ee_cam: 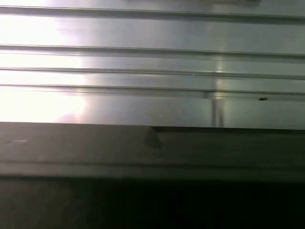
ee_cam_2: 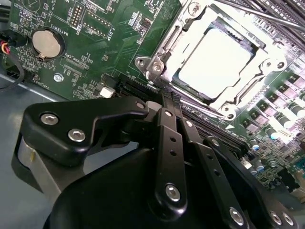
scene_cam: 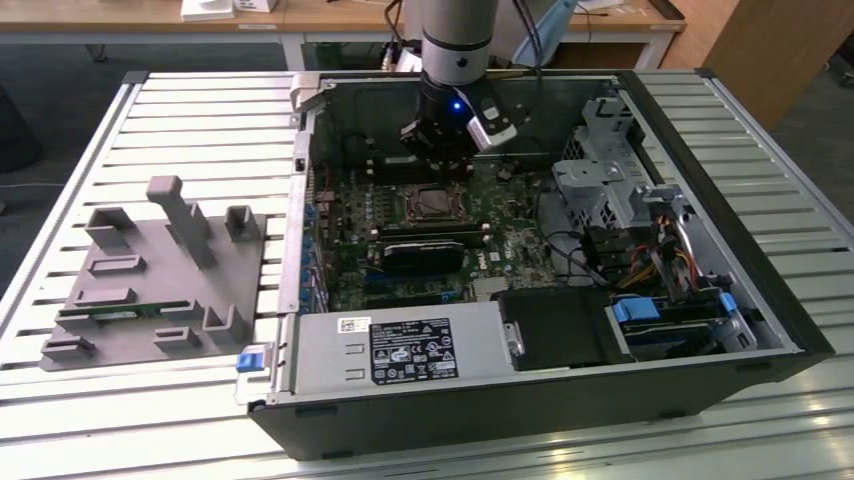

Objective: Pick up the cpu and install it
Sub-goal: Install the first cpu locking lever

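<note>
In the exterior view, the arm [scene_cam: 455,35] is running off the edge at 12 o'clock, and the claw [scene_cam: 438,163] is covering the motherboard [scene_cam: 354,262] beneath it. At 9 o'clock, the grey tray [scene_cam: 144,290] is carrying parts too small to tell. In the second wrist view, glare is bleaching the cpu [ee_cam_2: 215,67], and the claw is hiding part of the motherboard.
</note>
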You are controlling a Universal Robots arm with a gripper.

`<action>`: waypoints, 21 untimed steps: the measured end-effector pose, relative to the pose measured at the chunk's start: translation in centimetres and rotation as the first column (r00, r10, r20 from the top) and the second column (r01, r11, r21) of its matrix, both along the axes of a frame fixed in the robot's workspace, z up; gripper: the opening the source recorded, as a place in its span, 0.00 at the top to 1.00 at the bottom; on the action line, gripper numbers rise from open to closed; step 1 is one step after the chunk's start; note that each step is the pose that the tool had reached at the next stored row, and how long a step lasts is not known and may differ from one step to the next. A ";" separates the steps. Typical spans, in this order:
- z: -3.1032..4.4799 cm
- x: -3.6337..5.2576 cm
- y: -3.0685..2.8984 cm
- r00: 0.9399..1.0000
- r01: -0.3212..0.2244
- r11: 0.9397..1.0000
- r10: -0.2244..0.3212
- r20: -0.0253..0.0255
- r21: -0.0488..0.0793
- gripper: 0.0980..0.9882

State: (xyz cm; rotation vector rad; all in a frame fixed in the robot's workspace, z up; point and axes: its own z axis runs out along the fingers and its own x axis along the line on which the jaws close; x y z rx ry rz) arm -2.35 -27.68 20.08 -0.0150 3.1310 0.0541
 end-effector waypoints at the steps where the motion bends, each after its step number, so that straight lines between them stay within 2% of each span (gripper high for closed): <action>1: -0.02 0.00 0.00 1.000 0.000 1.000 0.000 0.000 0.000 0.98; 9: 0.25 0.02 0.01 1.000 0.000 1.000 0.000 0.000 -0.001 0.98; 13: 0.11 0.01 0.07 1.000 0.000 0.999 0.000 0.000 -0.034 0.98; 15: -0.05 0.03 0.17 1.000 0.000 0.999 0.000 0.000 -0.044 0.98; 17: -0.21 0.07 0.27 1.000 0.000 0.999 0.000 0.000 -0.049 0.98; 21: -0.35 0.10 0.38 1.000 0.000 0.999 0.000 0.000 -0.047 0.98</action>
